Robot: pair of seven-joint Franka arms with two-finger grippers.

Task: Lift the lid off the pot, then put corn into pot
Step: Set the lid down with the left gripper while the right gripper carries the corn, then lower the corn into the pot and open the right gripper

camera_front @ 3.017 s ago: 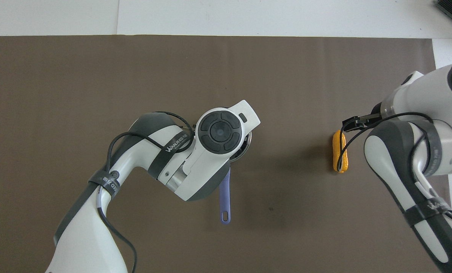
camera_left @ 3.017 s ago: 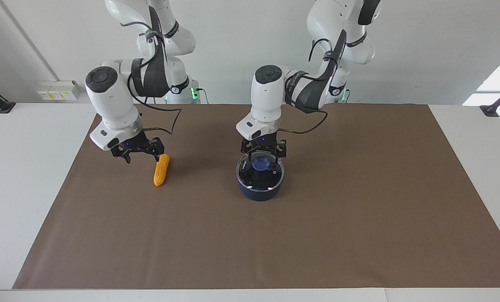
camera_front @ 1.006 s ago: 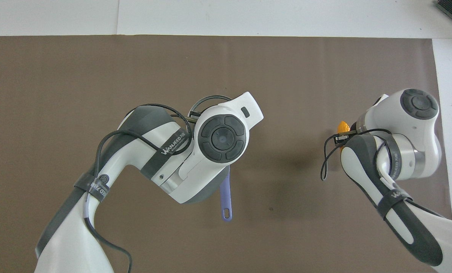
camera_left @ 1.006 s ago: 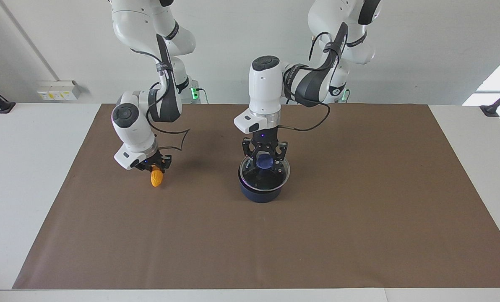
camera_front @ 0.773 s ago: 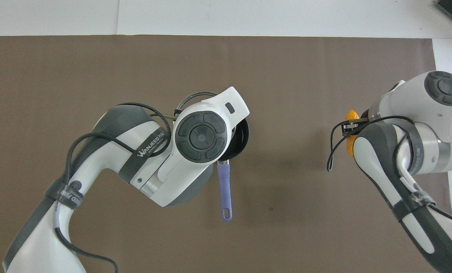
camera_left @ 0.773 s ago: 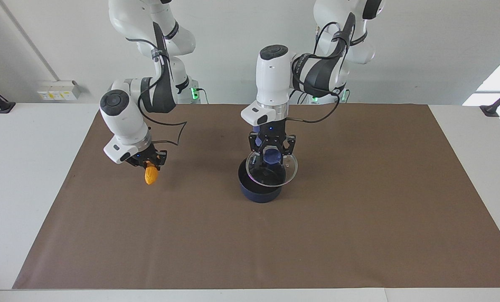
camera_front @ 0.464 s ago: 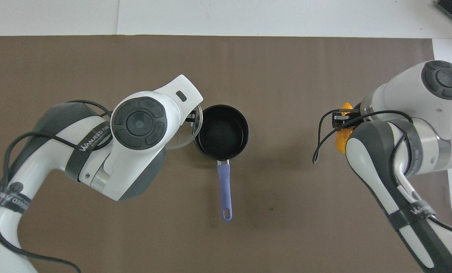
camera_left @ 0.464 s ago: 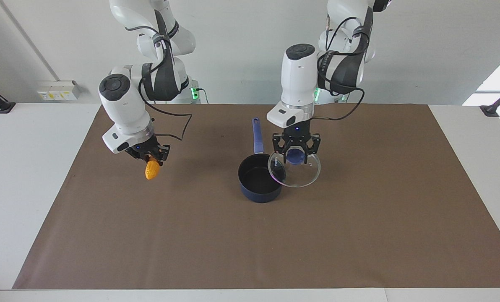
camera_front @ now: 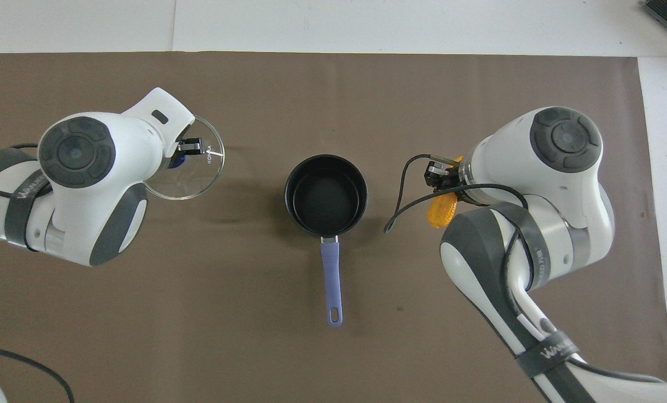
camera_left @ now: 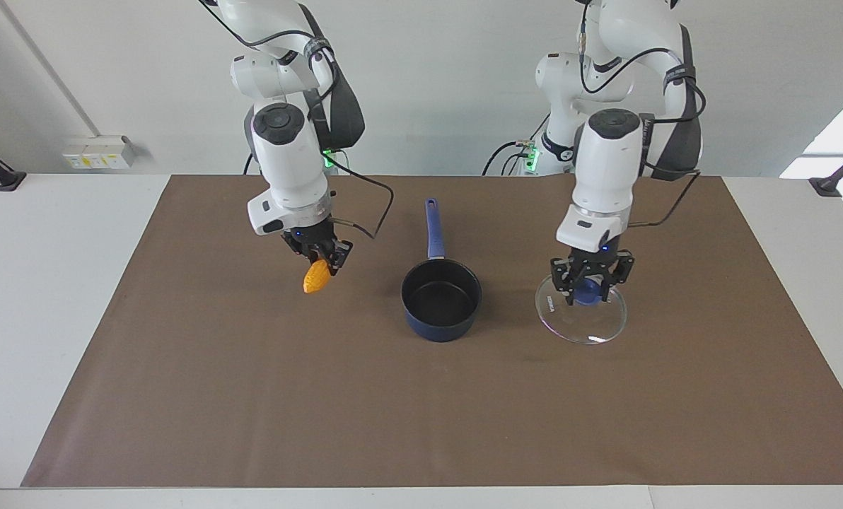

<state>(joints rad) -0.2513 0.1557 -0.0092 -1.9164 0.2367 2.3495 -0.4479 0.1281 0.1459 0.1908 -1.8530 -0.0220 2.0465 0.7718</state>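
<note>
Lid (camera_left: 581, 317) gripped in my left fingers (camera_left: 590, 281) near their tabletop end; right fingers (camera_left: 320, 256) clamp corn (camera_left: 316, 276) (pot (camera_left: 441, 300) uncovered), next over pot.

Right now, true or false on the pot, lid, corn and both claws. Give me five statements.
1. The pot is uncovered. True.
2. The corn lies inside the pot. False: the right claw holds it in the air over the mat, toward the right arm's end of the table.
3. The left claw is shut on the knob of the lid. True.
4. The lid sits on the pot. False: it is beside the pot, toward the left arm's end of the table.
5. The pot's handle points away from the robots. False: it points toward them.
</note>
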